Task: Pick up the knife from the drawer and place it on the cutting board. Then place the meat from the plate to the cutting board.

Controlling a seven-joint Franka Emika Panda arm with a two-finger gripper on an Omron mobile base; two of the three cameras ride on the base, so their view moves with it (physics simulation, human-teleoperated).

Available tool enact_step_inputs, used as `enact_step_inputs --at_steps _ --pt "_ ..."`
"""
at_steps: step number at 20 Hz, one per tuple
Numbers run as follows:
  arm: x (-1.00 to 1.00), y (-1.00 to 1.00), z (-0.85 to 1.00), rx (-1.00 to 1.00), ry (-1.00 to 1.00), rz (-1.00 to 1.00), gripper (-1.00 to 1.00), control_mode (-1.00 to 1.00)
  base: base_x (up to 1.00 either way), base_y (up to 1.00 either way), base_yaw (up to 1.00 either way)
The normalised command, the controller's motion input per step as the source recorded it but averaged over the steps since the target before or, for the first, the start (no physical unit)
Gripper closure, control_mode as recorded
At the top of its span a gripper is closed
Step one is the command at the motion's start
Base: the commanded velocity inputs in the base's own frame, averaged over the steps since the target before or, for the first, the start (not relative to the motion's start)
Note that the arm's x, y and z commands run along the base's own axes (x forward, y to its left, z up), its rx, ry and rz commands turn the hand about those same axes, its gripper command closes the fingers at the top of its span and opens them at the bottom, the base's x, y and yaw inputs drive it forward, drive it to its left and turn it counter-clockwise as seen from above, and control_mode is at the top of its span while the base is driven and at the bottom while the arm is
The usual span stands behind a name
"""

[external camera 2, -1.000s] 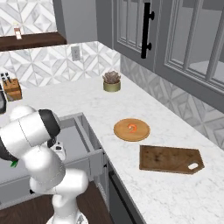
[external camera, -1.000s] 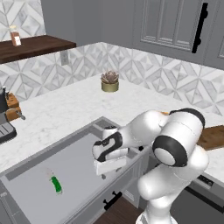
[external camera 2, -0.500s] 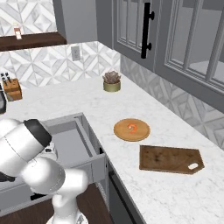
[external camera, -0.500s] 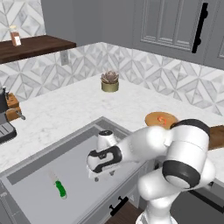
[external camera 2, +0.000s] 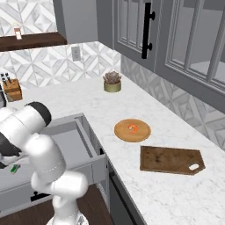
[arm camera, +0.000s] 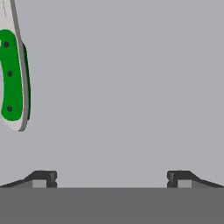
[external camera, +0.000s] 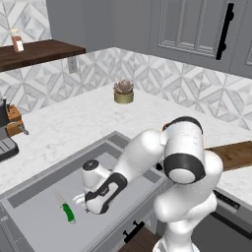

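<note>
Pale marble surface (external camera: pixel 74 123) above wide grey drawer (external camera: pixel 39 216), pulled out for reach. End effector (external camera: pixel 82 201) spread wide, empty, low inside; green-handled knife (external camera: pixel 67 211) flat just beside, ungrasped.

The arm (external camera: pixel 147 157) is built of smooth, rounded white segments, joined by dark grey-black bands — one broad band is seen at the large elbow joint. The hand is cased in white with black inlays, and two small dark fingers (arm camera: pixel 43 178) are carried.
</note>
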Motion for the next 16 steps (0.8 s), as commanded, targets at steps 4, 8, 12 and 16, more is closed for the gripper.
enact_step_inputs --at_steps 4,8,12,16 --pt "0.13 0.86 -0.18 -0.12 0.13 -0.06 -1.00 -1.00 0.00 0.00 0.00" --pt "0.00 0.70 0.00 -0.01 0.00 -0.18 -1.00 -1.00 0.00 0.00 0.00" --pt "0.00 0.77 0.00 -0.02 0.00 -0.21 -1.00 -1.00 0.00 0.00 0.00" --pt "0.29 0.41 -0.18 -0.02 0.04 -0.06 -1.00 -1.00 0.00 0.00 0.00"
